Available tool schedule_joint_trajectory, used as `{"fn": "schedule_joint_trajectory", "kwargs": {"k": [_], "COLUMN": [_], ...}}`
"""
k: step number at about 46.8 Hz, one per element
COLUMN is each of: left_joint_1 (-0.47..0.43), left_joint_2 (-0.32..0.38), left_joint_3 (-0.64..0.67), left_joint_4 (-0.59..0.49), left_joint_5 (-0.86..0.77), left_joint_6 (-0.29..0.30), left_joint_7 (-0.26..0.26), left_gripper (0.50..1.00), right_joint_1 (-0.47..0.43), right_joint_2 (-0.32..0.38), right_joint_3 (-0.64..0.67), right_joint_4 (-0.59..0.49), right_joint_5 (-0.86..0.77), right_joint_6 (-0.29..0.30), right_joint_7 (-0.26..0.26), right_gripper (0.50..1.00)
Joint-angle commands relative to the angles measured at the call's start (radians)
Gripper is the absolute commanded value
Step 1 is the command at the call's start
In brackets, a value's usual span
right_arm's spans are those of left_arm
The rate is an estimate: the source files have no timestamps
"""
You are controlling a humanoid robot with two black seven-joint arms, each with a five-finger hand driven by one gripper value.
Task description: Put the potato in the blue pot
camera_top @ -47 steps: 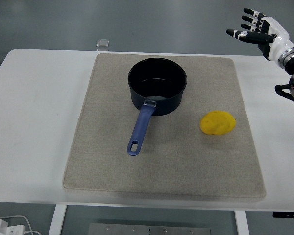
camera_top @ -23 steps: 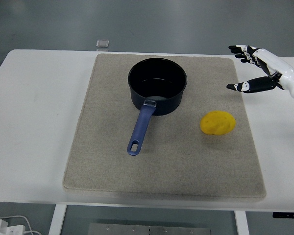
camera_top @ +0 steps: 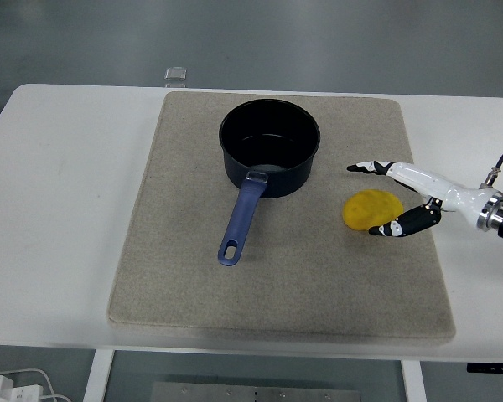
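We judge the task barely begun: our right hand (camera_top: 402,198) brackets the potato (camera_top: 372,209) with fingers spread, gripping nothing, while it lies on the mat (camera_top: 168,251) beside the empty blue pot (camera_top: 269,157).

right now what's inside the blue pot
Nothing shows inside the blue pot, only its dark, shiny bottom. The near wall hides a strip of the floor by the handle. The potato lies outside on the mat, with the right hand open around it.
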Motion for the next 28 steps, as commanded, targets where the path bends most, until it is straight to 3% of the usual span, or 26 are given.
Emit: {"fn": "schedule_joint_trajectory", "kwargs": {"k": [1, 28], "left_joint_1": [0.0, 0.0], "left_joint_2": [0.0, 0.0], "left_joint_3": [0.0, 0.0], "left_joint_4": [0.0, 0.0], "left_joint_5": [0.0, 0.0], "left_joint_6": [0.0, 0.0], "left_joint_7": [-0.001, 0.0], "left_gripper": [1.0, 1.0], "right_joint_1": [0.002, 0.006], "right_joint_2": [0.02, 0.055], "right_joint_3": [-0.004, -0.02], "right_joint_4": [-0.006, -0.09], "right_joint_5": [-0.001, -0.011], "right_joint_6": [0.002, 0.012], "right_joint_7": [0.0, 0.001], "right_gripper": [0.944, 0.94]}}
